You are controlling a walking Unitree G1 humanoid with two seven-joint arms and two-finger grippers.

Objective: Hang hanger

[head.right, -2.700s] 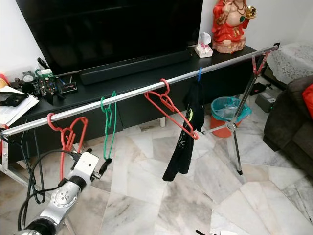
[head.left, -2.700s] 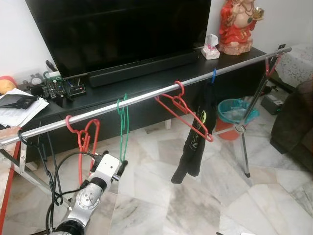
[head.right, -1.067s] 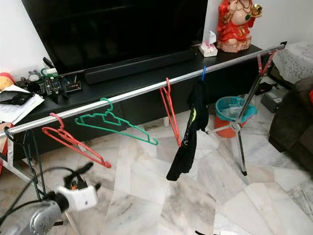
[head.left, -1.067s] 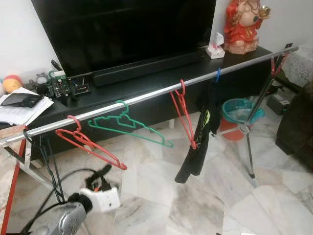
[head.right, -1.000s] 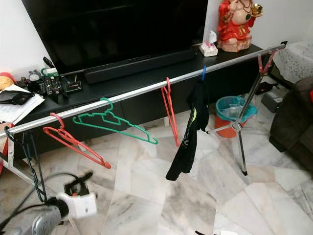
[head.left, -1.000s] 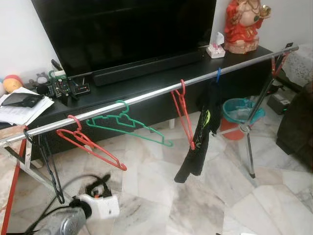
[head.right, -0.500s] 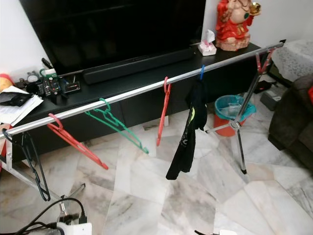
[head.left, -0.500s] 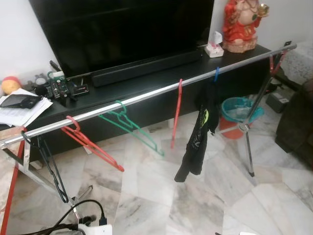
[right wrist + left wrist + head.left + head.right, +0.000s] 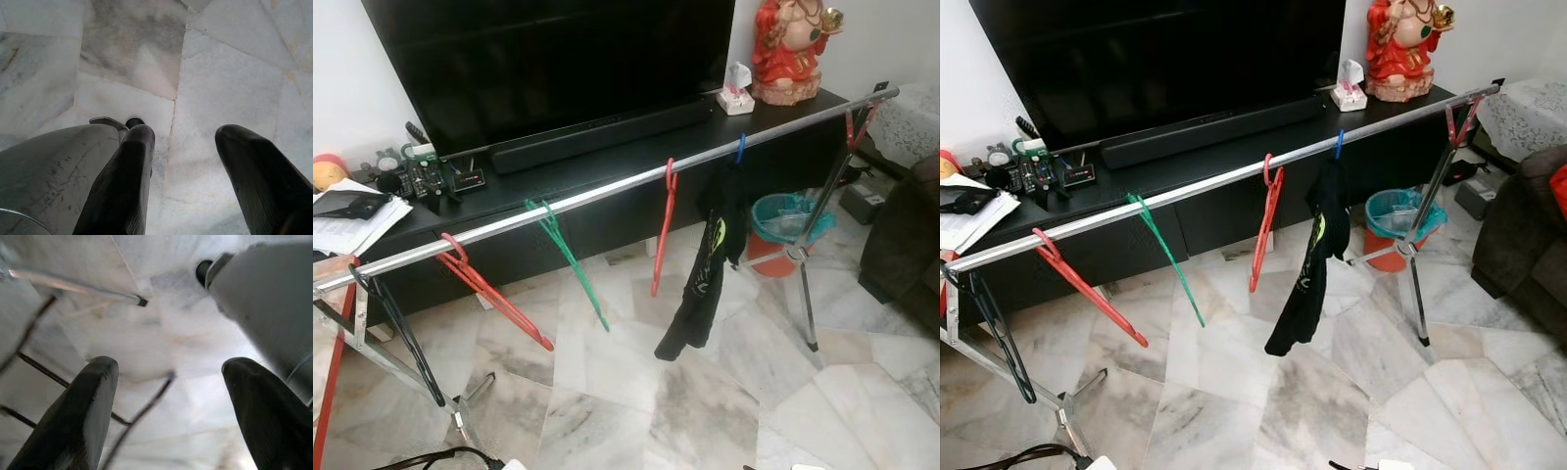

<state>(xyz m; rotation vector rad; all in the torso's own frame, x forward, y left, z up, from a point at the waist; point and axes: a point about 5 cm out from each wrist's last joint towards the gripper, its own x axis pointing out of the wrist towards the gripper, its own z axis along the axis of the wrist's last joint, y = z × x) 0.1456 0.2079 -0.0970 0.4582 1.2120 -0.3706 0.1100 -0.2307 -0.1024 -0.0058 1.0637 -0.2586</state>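
Hangers already sit along the silver rail (image 9: pixel 607 192), which runs from near left, low, to far right, high, in front of the TV console (image 9: pixel 558 181). Going left to right you have a black hanger (image 9: pixel 403 341) at the rail's left end, a red hanger (image 9: pixel 494 294), a green hanger (image 9: pixel 570 259), a second red hanger (image 9: pixel 663 235) hanging edge-on, then a black garment (image 9: pixel 705 269) on a blue hook (image 9: pixel 741 149). All hang from the rail with their long sides slanting downward. No hanger is in either gripper, so the task looks done, or a further hanger must be found. Your left gripper (image 9: pixel 166 396) points down at the marble floor (image 9: pixel 705 392) with its fingers spread apart and nothing between them; thin dark bars of a frame on the floor and a leg of the rail's stand cross behind them, so the left arm is the nearer one to the rail's left end. Your right gripper (image 9: pixel 183 161) also hangs low over bare floor, fingers parted and empty.
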